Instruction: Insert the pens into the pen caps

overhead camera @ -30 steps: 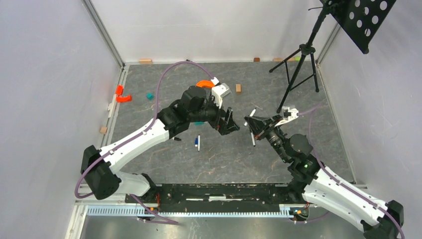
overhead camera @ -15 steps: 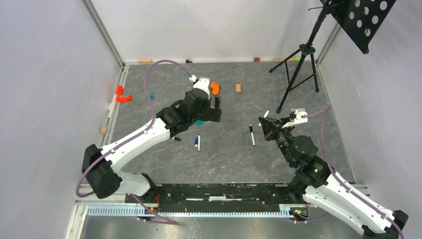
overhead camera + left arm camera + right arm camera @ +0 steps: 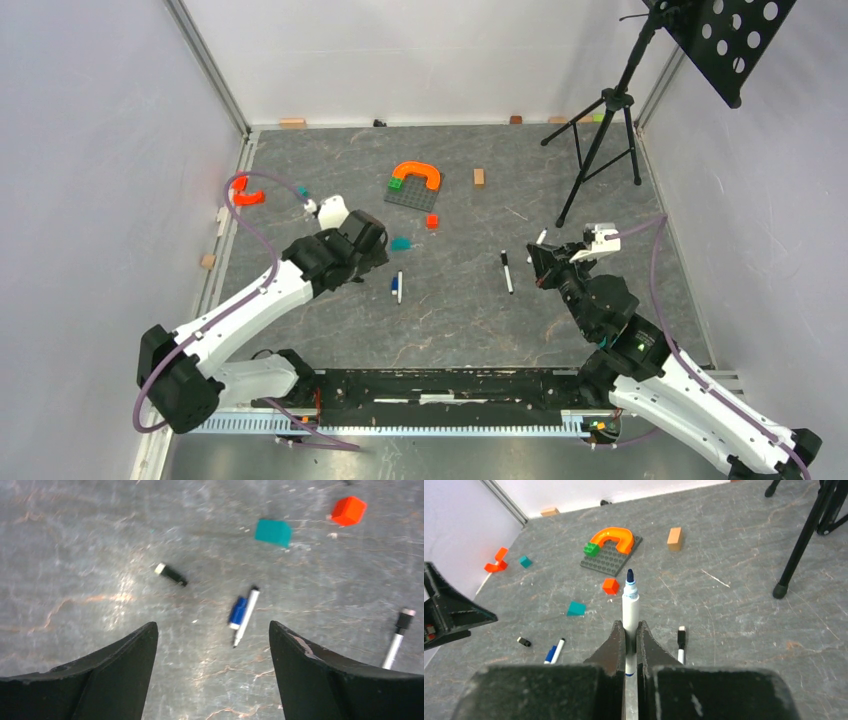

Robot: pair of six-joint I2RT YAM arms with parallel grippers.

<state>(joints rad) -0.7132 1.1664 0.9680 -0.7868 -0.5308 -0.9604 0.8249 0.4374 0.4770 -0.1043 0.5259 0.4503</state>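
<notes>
Pens: one capped pen, apparently, is lying just right of the right gripper, which is clamping a blue-tipped pen; the left gripper is hanging wide, empty, over blue cap, bare pen, black cap. Two cappings remaining.

A white pen, blue tip pointing up-frame, sits clamped in the right tool. At centre frame another pen lies touching a blue cap. A black cap lies apart at upper left, and a third pen with a black end lies at far right.
</notes>
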